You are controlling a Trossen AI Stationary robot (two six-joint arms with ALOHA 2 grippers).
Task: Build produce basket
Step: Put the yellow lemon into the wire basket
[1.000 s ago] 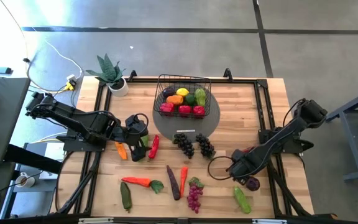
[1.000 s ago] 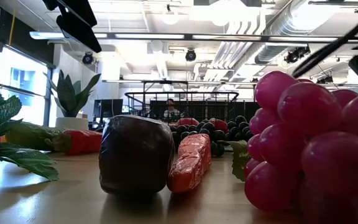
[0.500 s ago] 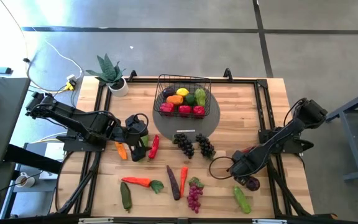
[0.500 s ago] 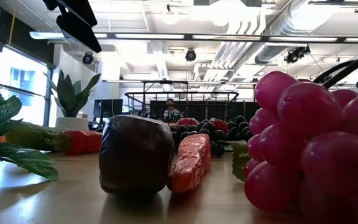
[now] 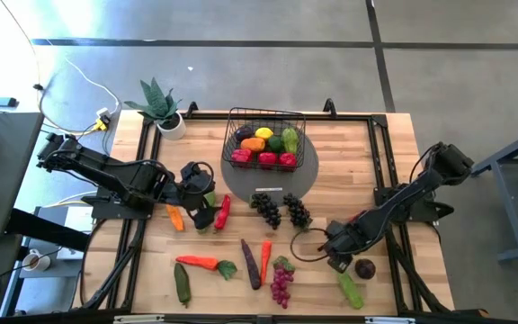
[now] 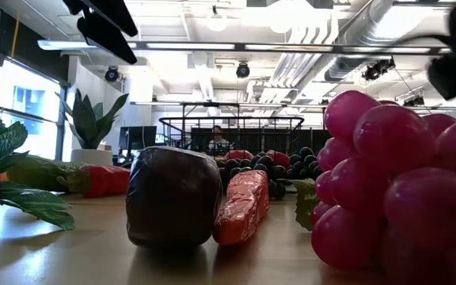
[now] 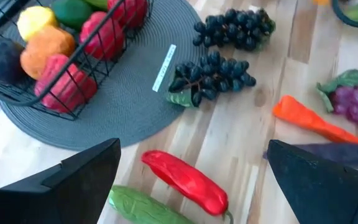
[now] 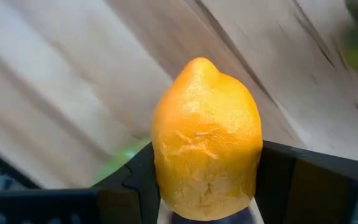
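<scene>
The black wire basket (image 5: 266,135) stands on a grey round disc (image 5: 308,175) at the far middle and holds several fruits. Other produce lies loose on the table. My right gripper (image 5: 335,245) is at the near right, shut on a yellow-orange lemon (image 8: 207,137). My left gripper (image 5: 209,211) is open above a red pepper (image 7: 185,180) and a green cucumber (image 7: 145,207) at the left. Its fingers (image 7: 92,171) stand wide apart on either side of them and touch nothing. The basket also shows in the left wrist view (image 7: 61,93). My right gripper pinches the lemon by its two sides (image 8: 160,168) between its two fingers (image 8: 138,180). The lemon's nub end (image 8: 202,65) sticks out forward past the fingertips. The fingers slant down toward the table's left.
Two dark grape bunches (image 5: 280,211) lie before the disc. A carrot (image 5: 266,254), eggplant (image 5: 251,264) and purple grapes (image 5: 281,281) lie near the middle. A dark round fruit (image 5: 364,267) and a cucumber (image 5: 350,290) lie beside the right gripper. A potted plant (image 5: 160,106) stands far left.
My right gripper has moved a little toward the table's left, uncovering the dark round fruit it stood over. My left gripper has barely moved, over the red pepper.
</scene>
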